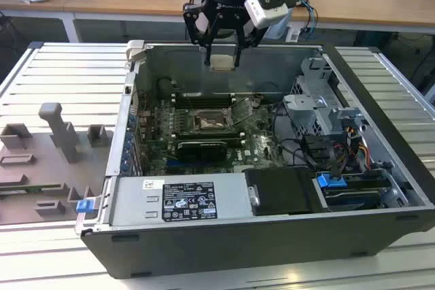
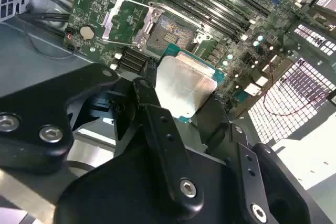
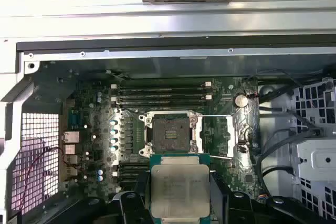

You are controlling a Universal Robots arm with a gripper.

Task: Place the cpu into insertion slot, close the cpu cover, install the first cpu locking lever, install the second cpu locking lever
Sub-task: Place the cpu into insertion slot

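Pinches the small flat silver-beige cpu (image 1: 222, 64) in the black gripper (image 1: 222, 59) — high above the open grey computer case (image 1: 380, 188). Leaves the silver-rimmed square insertion slot (image 3: 172, 134) bare, thin silver cpu cover (image 2: 106, 20) flipped open.

- Bright, even room light falls from above; the case (image 1: 272, 73) interior sits dimmer, shadowed.
- Glare whitens the cpu (image 2: 184, 87) between my fingers (image 2: 157, 124) in the second wrist view.
- Close up, my fingers blur.
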